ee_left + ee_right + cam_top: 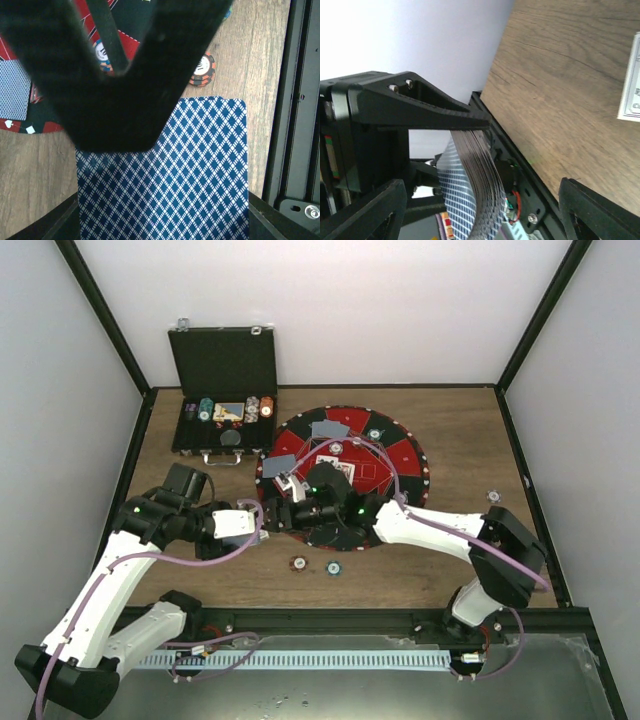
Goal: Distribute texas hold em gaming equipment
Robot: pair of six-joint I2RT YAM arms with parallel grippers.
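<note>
My left gripper (237,535) is shut on a deck of blue-backed cards (165,170), which fills the lower left wrist view (162,220). My right gripper (298,502) meets it at the near-left rim of the mat. Its jaws are open on either side of the bent deck (475,185), seen edge-on in the right wrist view (477,210). A brown-red chip (298,563) and a teal chip (333,568) lie on the wood in front of the mat. Face-down cards (330,428) (276,466) lie on the mat.
The round red-and-black mat (405,455) holds more chips (374,434). The open black case (222,405) with chip stacks stands at the back left. A single chip (494,496) lies at the right. A black frame edge (300,100) runs along the near side.
</note>
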